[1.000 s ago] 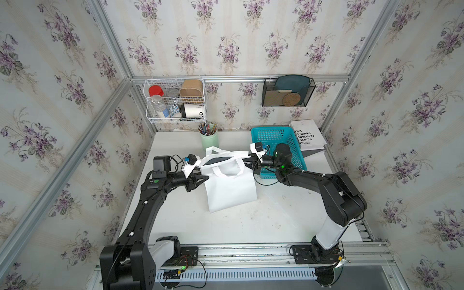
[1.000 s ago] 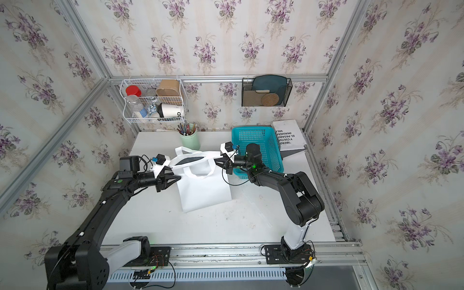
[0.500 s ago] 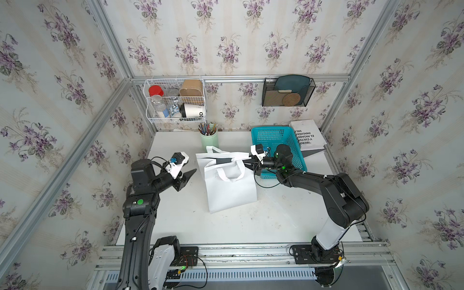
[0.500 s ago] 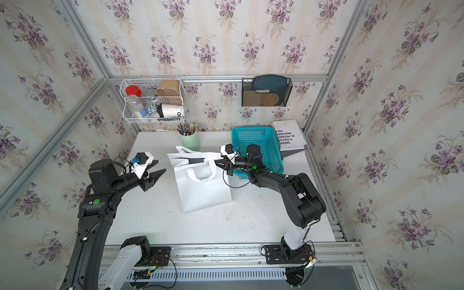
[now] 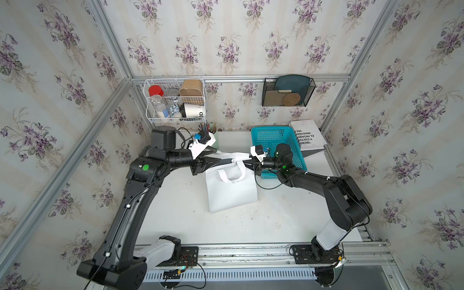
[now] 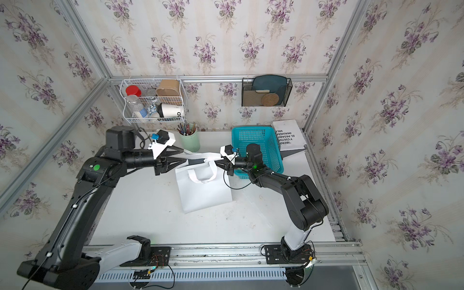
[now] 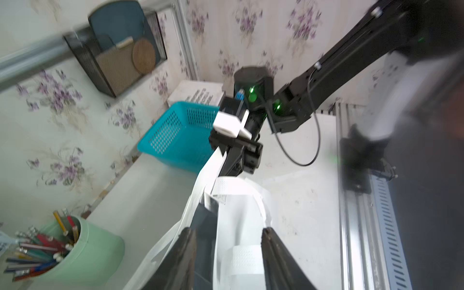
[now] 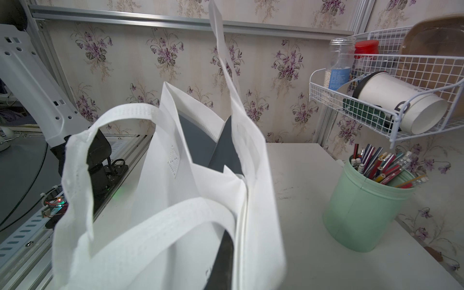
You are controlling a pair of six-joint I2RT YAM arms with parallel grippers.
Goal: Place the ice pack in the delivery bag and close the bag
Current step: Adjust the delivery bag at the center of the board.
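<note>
Bag [image 5: 232, 190]: upright on worktop [image 5: 180, 221], frame centre, just left of basket [image 5: 266, 129].
My right hand [image 5: 247, 164]: clenched on its right rim.
My left hand [image 5: 216, 160]: released, jaws open in the air above its left rim.

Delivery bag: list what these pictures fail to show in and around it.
- Bottom of the delivery bag: hidden in the right wrist view by its own walls and handles; only a dark slit in both top views.
- Basket floor: partly covered by the right arm in both top views; no ice pack shows anywhere.
</note>
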